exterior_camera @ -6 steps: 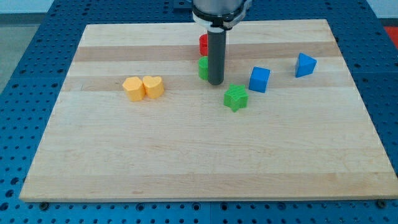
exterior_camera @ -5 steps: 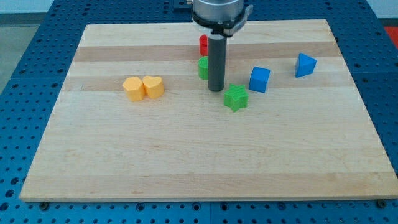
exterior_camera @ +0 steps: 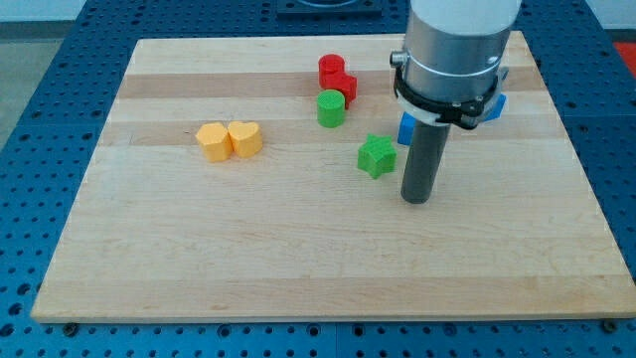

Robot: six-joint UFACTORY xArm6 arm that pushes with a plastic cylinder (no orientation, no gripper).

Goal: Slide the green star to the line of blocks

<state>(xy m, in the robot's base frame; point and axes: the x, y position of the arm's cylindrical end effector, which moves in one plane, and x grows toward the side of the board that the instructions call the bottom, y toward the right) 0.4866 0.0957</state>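
Note:
The green star (exterior_camera: 377,156) lies on the wooden board right of centre. My tip (exterior_camera: 416,198) rests on the board just to the lower right of the star, a small gap apart from it. A green cylinder (exterior_camera: 331,107) stands up and to the left of the star, with a red block (exterior_camera: 336,76) just above it. An orange hexagon block (exterior_camera: 212,141) and a yellow-orange heart block (exterior_camera: 245,137) sit side by side at the left.
A blue cube (exterior_camera: 405,127) is mostly hidden behind the rod, to the star's upper right. A second blue block (exterior_camera: 494,107) shows only as a sliver behind the arm's body. The board's edges (exterior_camera: 328,316) drop to a blue perforated table.
My tip has moved from just left of and above the green star, round to its lower right. The blocks have not moved. The arm now hides most of both blue blocks.

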